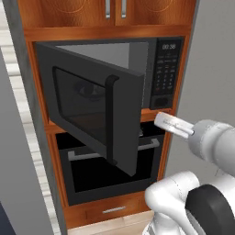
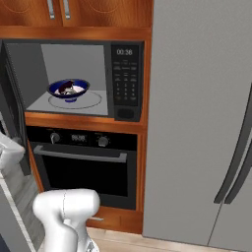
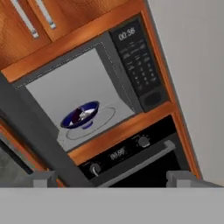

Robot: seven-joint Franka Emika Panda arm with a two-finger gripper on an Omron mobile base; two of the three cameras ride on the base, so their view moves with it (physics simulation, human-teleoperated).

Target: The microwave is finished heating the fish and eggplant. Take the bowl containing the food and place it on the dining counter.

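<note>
- Kitchen wall unit in front of me: orange-brown wood cabinets [image 2: 98, 12] up top, the microwave [image 2: 125, 78] built in below them, a black oven [image 2: 83, 162] with knobs and a bar handle underneath, and a tall flat grey fridge [image 2: 202, 118] off to the right.
- Progress check: the microwave door [image 1: 92, 110] is swung wide open, so that part's sorted. Everything else is left, as I read it: reach in, grab, pull out, drive over to the dining counter and set it down.
- The bowl [image 2: 69, 89] sits on the round glass plate [image 2: 78, 101] inside, towards the left of the cavity, untouched. Glossy cobalt blue outside, white inside, shallow and round.
- In it I can make out a dark, nearly black lump, the eggplant [image 2: 63, 89], I'd say, with a pale bit right beside it that's probably the fish [image 2: 71, 88]. Too small to say more.
- Gripper [image 3: 111, 179]: fingers spread as wide as they go, nothing between them, hanging out front of the opening and well short of the bowl.
- Cavity walls are matte light grey; keypad panel is black with a lit digital display.
</note>
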